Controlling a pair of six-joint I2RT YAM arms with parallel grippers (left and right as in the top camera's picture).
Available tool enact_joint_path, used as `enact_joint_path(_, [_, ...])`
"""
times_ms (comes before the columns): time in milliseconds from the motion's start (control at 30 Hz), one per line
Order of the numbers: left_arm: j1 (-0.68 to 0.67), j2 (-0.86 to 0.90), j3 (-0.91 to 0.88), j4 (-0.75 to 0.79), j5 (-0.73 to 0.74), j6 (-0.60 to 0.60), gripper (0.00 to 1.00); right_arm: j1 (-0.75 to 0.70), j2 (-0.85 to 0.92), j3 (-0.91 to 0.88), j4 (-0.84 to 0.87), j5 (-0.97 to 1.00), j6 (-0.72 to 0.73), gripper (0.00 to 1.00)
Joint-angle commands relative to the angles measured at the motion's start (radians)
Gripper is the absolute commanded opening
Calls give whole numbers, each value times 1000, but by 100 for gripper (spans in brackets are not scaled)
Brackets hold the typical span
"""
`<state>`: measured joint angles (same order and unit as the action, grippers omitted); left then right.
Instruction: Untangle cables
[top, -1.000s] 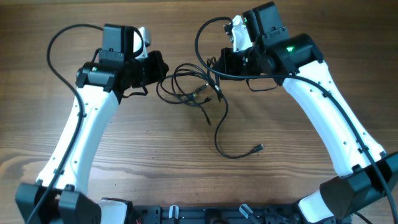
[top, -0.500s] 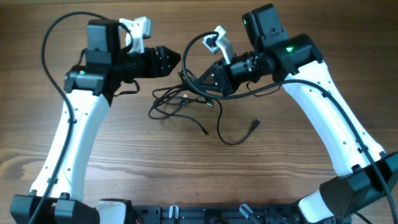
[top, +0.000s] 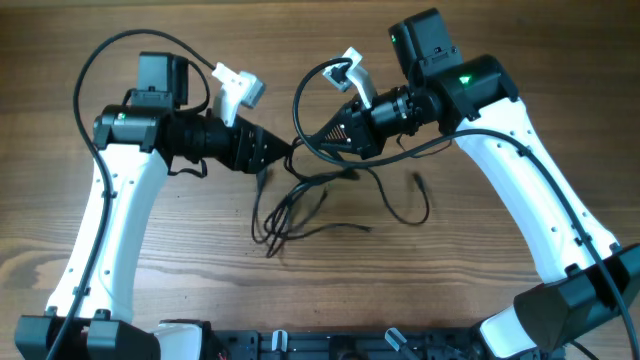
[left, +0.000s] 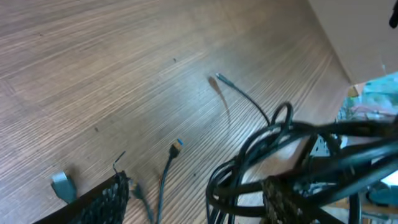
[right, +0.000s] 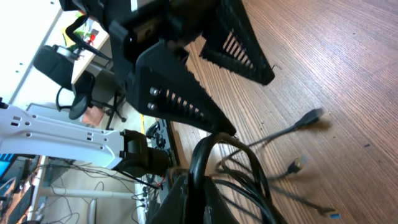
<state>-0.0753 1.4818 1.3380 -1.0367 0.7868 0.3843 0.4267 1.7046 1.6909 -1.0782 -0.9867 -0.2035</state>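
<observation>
Wooden table (top: 200, 290) underneath, with the white left arm (top: 110, 230) and right arm (top: 530, 190) bent inward over its far middle. Left gripper (top: 285, 152) with jaws apart, going by both wrist views, and the cables (top: 283, 205) looped between them near one side rather than pinched. Right gripper (top: 322, 135) closed on the upper end of the bundle. Cables strung between the two tips and trailing down onto the wood toward the near edge. Judged barely under way: one long strand with a plug end (top: 415, 181) splayed off to the right, the remainder in one knotted clump. Against half a second back: left gripper slightly higher and closer to the right one, bundle drawn narrower and longer, loose plug nudged toward the far side.
</observation>
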Motion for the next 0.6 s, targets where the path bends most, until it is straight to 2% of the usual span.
enact_joint_path(0, [0, 0, 5, -13, -51, 58, 70, -3, 10, 3, 39, 155, 151, 4])
enact_joint_path(33, [0, 0, 5, -13, -93, 57, 70, -3, 10, 3, 39, 233, 184, 4])
enact_joint_path(167, [0, 0, 5, -27, -95, 57, 71, -3, 10, 3, 53, 255, 214, 4])
enact_joint_path(267, [-1, 17, 5, -12, -29, 57, 72, -3, 10, 3, 53, 156, 202, 4])
enact_joint_path(400, [-4, 91, 5, 76, 153, 53, 64, -3, 10, 3, 46, 15, 204, 4])
enact_joint_path(433, [-16, 113, 5, 121, 174, 30, 59, -3, 10, 3, 48, -35, 204, 4])
enact_joint_path(567, [-52, 167, 5, 302, 159, -153, 55, -3, 10, 3, 45, -197, 204, 4])
